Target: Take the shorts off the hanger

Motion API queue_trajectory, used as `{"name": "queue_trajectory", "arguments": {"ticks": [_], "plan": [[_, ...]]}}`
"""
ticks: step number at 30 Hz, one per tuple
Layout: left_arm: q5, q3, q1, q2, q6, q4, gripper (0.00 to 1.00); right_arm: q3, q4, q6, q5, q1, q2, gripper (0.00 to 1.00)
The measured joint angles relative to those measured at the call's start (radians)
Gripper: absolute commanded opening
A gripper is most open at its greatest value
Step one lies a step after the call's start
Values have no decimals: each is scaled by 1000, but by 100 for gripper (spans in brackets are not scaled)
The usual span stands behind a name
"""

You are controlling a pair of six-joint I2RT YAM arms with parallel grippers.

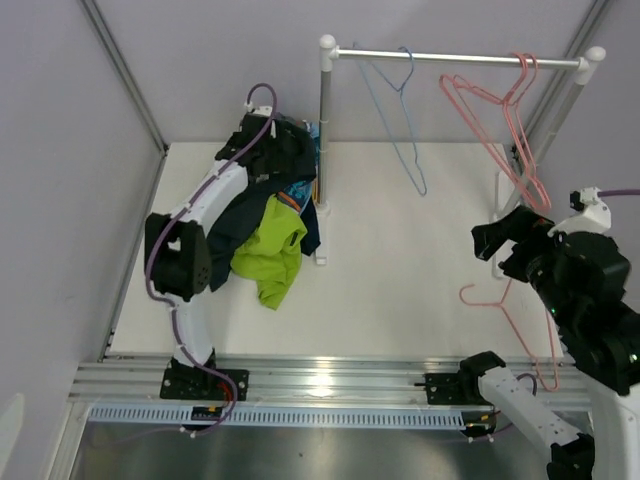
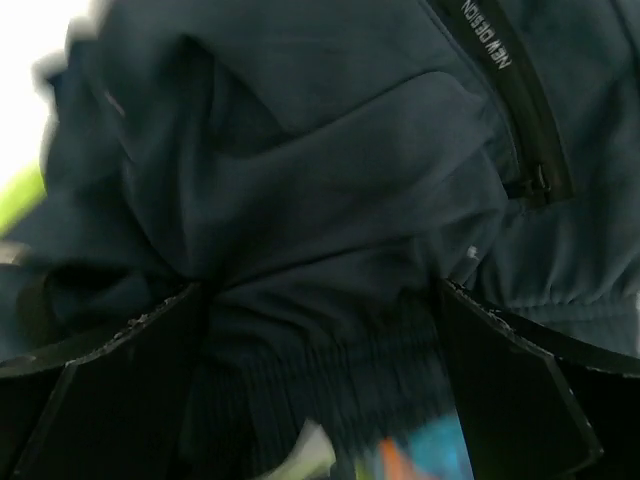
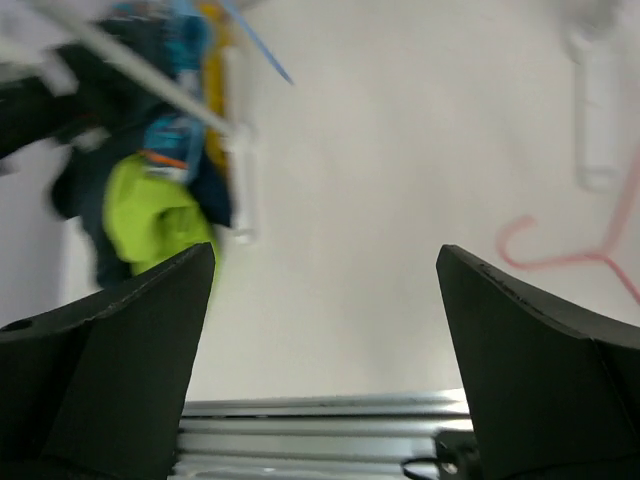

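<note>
The shorts [image 1: 262,215] sit heaped on the worktop [image 1: 400,290] against the rail's left post [image 1: 324,150], the lime green pair [image 1: 270,250] foremost; the left jaws stand apart, crumpled navy shorts [image 2: 300,200] bunched between them; the right jaws stand apart above the worktop.

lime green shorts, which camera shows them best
Top external: the lime green shorts show in large part and fairly sharp. The right wrist shows them small and blurred. The left wrist catches only a green sliver at its left edge.
</note>
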Motion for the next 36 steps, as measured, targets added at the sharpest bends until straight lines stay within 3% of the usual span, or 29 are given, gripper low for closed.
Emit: {"name": "queue_trajectory", "arguments": {"ticks": [5, 8, 11, 19, 25, 29, 36], "plan": [[22, -298, -100, -430, -33, -6, 99, -182, -99, 50, 201, 0, 37, 99], [84, -381, -122, -674, -56, 16, 99, -300, -122, 92, 231, -4, 52, 99], [150, -464, -109, -825, -66, 23, 99, -401, -117, 138, 225, -28, 56, 99], [280, -698, -121, -941, -90, -56, 99, -652, -62, 316, 127, -105, -53, 96], [325, -859, -144, -1160, -103, -108, 99, -882, -24, 444, 59, -108, -140, 95], [328, -945, -144, -1282, -108, -97, 99, -917, 52, 460, 49, -113, -76, 94], [325, -1034, -156, -1316, -108, -110, 99, -918, 247, 441, 52, -128, 186, 91]]}}
